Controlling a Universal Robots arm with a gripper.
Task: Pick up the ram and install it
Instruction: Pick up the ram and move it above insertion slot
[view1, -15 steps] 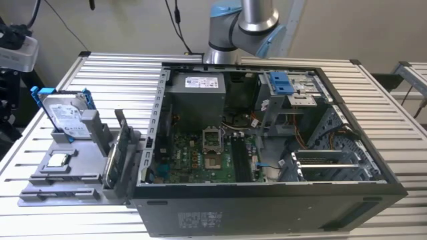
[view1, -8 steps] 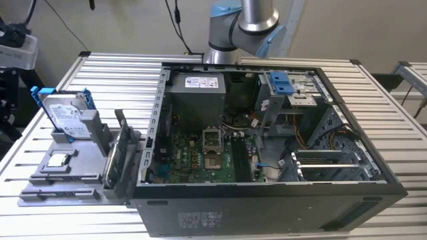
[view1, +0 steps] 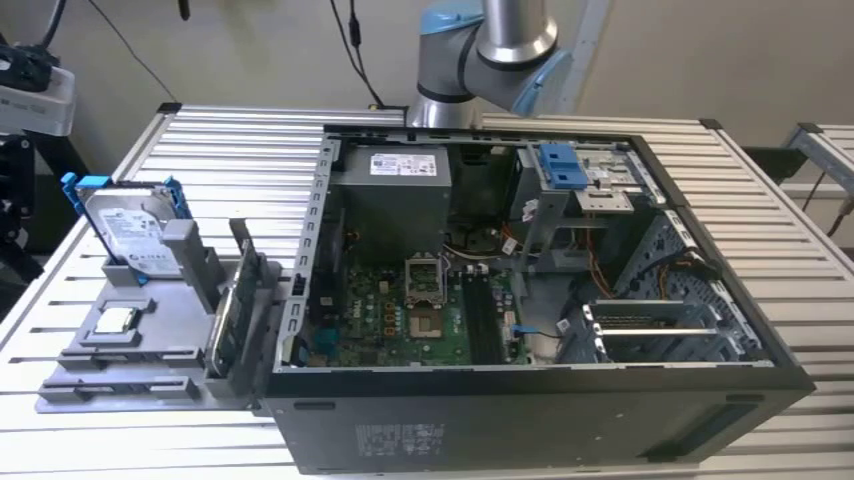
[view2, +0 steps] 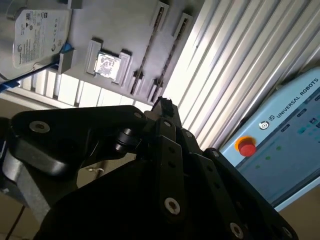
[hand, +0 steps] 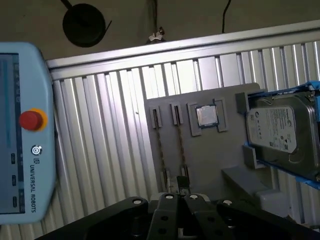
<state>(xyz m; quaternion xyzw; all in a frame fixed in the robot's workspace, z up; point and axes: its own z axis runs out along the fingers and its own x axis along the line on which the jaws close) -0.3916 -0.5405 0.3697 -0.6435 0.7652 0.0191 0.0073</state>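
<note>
Arm (view1: 487, 45) hung at 9 o'clock from the open PC case (view1: 534, 415) in the exterior view, above the slatted table (view1: 227, 150). Gripper (hand: 180, 194) looked down on the grey fixture (hand: 210, 155) in both wrist views, well apart from it. Its fingers were together, w/ nothing btwn them.

The ram (view1: 244, 258) was on that fixture, at 9 o'clock from the case. It was a dark thin stick stood on edge in a slot, just beside the green card (view1: 222, 338), which sat at approx its 3 o'clock. HDD (view1: 127, 225) in a blue bracket leaned at the fixture's 11 o'clock corner. CPU chip (view1: 118, 320) lay flat at approx 8 o'clock.

Inside the case the mobo (view1: 387, 330) lay flat, w/ RAM slots (view1: 481, 320) at 3 o'clock of the CPU socket (view1: 424, 280). In the first wrist view a teach pendant (hand: 20, 165) w/ red stop button (hand: 31, 120) lay on the table near the fixture.
</note>
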